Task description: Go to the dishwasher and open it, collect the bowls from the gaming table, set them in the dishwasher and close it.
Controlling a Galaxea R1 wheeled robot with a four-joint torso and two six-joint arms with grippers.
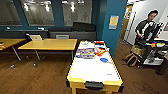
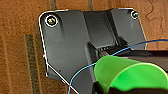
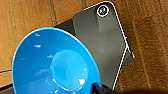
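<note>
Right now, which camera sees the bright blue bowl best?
The right wrist view: the bright blue bowl looms large there, open side toward the camera, above the wooden floor. The head view has a small blue round thing on the gaming table, too small to tell. The left wrist view shows a green cup.

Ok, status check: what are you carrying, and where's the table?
Right gripper carrying a blue bowl. Green cup large in left wrist view. Gaming table straight ahead, another blue bowl on it. Person off to the right.
</note>
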